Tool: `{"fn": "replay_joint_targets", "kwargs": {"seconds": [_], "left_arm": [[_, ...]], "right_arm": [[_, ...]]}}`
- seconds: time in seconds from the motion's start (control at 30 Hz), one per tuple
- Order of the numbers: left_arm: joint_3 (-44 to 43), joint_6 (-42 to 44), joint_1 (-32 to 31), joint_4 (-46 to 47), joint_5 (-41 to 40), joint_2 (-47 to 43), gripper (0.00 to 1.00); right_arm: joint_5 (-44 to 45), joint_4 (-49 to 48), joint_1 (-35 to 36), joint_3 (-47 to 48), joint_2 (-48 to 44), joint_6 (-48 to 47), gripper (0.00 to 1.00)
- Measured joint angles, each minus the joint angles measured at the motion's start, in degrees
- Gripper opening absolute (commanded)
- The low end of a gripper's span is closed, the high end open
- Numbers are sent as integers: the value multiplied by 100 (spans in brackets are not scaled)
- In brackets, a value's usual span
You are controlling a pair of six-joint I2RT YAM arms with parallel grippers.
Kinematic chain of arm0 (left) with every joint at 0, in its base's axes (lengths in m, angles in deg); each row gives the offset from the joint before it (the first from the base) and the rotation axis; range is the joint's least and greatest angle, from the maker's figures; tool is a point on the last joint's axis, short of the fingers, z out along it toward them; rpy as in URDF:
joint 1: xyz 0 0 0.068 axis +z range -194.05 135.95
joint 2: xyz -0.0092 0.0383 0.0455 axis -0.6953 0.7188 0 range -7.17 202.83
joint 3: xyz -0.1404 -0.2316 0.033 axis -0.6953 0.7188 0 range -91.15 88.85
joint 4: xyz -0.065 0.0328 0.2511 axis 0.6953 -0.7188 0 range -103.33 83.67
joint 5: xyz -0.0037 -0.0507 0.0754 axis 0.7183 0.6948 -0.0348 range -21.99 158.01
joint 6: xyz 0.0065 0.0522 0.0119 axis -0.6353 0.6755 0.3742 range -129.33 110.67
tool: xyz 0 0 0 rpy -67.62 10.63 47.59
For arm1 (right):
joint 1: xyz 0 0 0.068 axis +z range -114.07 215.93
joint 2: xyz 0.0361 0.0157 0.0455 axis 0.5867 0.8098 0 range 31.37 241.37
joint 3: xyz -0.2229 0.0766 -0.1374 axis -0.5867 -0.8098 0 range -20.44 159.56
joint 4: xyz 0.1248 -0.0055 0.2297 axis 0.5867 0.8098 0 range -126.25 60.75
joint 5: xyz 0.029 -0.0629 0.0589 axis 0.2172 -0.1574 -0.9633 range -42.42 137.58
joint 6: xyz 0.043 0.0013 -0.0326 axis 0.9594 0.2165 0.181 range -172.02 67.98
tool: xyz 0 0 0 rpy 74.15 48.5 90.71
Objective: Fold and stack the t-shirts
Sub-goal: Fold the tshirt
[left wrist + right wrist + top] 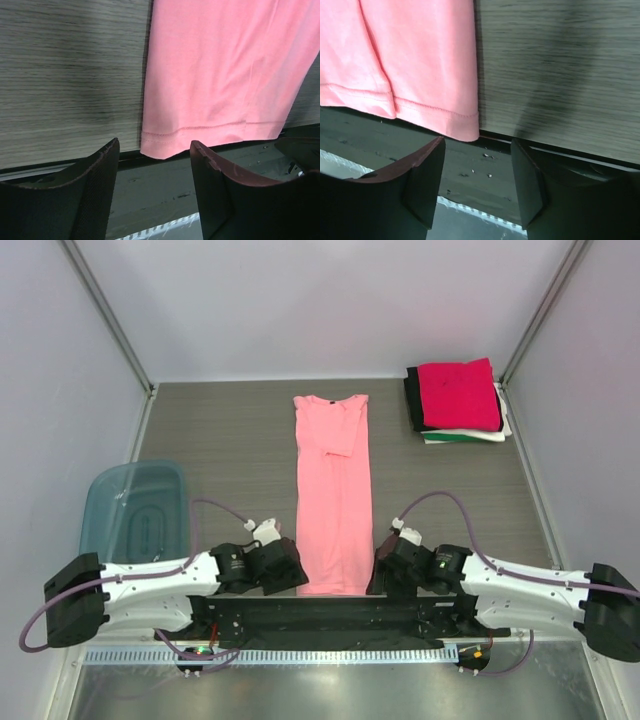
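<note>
A salmon-pink t-shirt lies on the table as a long narrow strip, sides folded in, collar far, hem at the near edge. Its hem corners show in the left wrist view and the right wrist view. A stack of folded shirts sits at the far right, magenta-red on top, then black, white and green. My left gripper is open and empty just left of the hem. My right gripper is open and empty just right of the hem.
A translucent blue plastic bin stands at the left of the table. A black rail with the arm bases runs along the near edge. White walls close in the back and sides.
</note>
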Motion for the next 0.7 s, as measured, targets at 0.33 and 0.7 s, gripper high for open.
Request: {"fn": "replay_joint_targets", "kwargs": {"seconds": [0.33,0.7], "left_arm": [[153,-286,-260,245,-4,293,52],[186,-481,-302,481,-85,470,29]], "right_arm": [[140,-588,142,-114,323,323,41],[240,-796,142,-203,345,354,27]]}}
